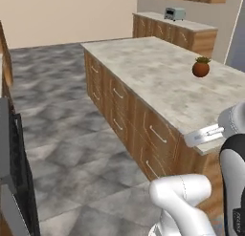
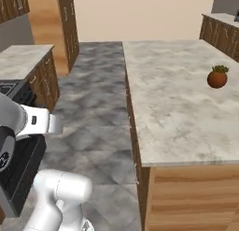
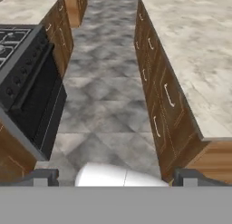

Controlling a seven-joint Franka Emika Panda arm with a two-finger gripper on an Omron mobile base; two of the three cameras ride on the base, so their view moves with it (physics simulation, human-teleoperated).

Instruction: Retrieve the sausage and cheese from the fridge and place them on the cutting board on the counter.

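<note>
The gripper (image 3: 116, 177), jaws spread wide and empty, hangs over the grey floor (image 3: 106, 91) between the black stove (image 3: 31, 78) and the counter (image 3: 195, 51), where what looks like a small potted plant (image 1: 201, 67) stands toward the far edge.

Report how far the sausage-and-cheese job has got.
Nothing looks done yet. The island counter carries a small potted plant and no food. In hand: nothing; in the hand view the gripper is open, its fingers wide apart and empty over the floor aisle between the stove and the counter. Left: all of it, that is reaching the fridge, fetching both items and placing them on the cutting board.
</note>
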